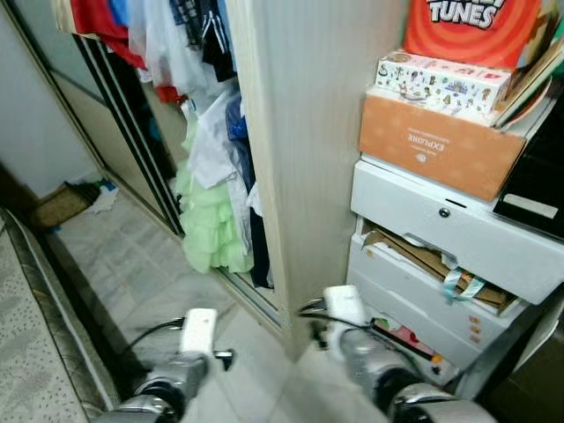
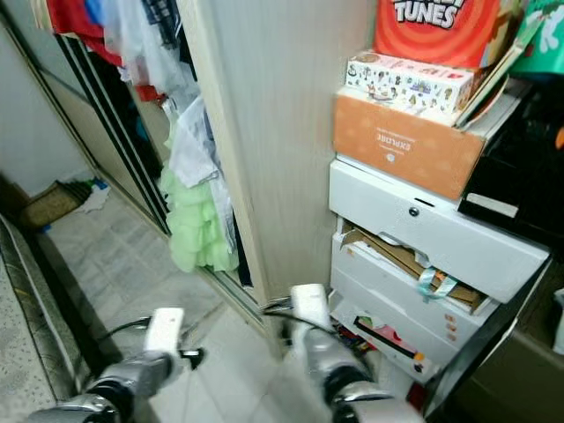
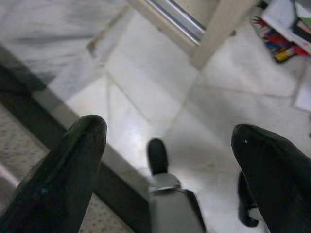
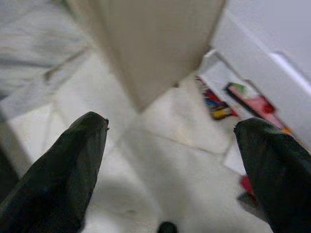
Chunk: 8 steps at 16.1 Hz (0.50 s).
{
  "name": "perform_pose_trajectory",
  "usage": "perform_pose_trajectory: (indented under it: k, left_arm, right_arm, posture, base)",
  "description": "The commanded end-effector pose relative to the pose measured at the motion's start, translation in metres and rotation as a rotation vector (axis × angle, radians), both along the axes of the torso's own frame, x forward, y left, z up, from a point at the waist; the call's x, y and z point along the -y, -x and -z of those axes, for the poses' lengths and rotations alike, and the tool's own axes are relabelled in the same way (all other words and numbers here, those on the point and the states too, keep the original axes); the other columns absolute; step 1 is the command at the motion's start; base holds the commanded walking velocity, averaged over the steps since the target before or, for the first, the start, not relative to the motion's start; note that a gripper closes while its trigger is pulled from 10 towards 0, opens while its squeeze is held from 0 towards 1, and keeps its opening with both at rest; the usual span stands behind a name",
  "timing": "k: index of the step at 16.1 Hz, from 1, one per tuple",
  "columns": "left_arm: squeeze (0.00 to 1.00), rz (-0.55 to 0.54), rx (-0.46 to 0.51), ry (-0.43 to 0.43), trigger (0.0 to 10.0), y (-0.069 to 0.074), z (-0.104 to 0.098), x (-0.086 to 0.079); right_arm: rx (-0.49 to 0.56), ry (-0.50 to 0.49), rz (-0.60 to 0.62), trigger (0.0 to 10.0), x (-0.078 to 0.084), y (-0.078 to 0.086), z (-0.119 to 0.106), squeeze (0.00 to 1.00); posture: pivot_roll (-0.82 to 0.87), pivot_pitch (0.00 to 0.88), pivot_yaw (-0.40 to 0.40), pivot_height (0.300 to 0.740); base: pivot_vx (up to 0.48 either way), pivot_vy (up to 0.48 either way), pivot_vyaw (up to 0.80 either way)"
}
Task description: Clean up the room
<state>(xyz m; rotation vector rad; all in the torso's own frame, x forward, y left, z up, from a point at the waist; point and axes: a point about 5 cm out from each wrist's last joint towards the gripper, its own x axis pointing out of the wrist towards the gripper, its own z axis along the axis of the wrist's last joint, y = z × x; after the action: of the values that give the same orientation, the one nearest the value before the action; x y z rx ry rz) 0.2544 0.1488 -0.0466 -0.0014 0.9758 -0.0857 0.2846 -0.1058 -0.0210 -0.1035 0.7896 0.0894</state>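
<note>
Pale marble floor tiles (image 1: 132, 256) run from a grey speckled mattress edge (image 1: 31, 352) on my left to a light wood wardrobe panel (image 1: 308, 132) straight ahead.

Task items: clothes (image 1: 211, 185) hang in the open wardrobe, among them one pale green ruffled garment (image 1: 207, 220) reaching almost to the floor; the upper garments are cut off by the frame edge. One small heap of items (image 1: 75, 201) lies on the floor in the far corner, too small to identify.

Right of the panel stands one white drawer unit (image 1: 441, 238) with three drawers visible. The middle drawer (image 1: 432, 260) is open, with cardboard and a ribbon protruding. Three boxes are stacked on top: an orange cardboard box (image 1: 436, 145), a printed white box (image 1: 441, 84) above it and a red box above that. Coloured items (image 4: 216, 104) lie on the floor at the unit's base, blurred.

My left gripper (image 3: 167, 145) hangs above bare tile, fingers apart, holding nothing. My right gripper (image 4: 170, 141) hangs near the panel's foot, fingers likewise apart and empty.
</note>
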Motion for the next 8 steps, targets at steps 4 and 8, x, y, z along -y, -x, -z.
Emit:
perform_pose_trajectory:
  k: [4,8]
  left_arm:
    - [0.00,-0.031,0.007,-0.024,10.0,-0.0010,-0.0014,-0.0146]
    - [0.00,-0.026,0.006,-0.024,10.0,-0.0009,-0.0013,-0.0141]
  right_arm:
    - [-0.019,-0.043,0.008,10.0,-0.0135,0.0026,0.0006,0.00]
    - [-0.004,-0.039,-0.003,10.0,-0.0139,0.0017,-0.0004,0.00]
  posture:
    - [-0.09,0.000,0.074,0.740]
    - [-0.09,0.000,0.075,0.740]
  base:
    - [0.000,0.000,-0.39]
    - [0.000,0.000,-0.70]
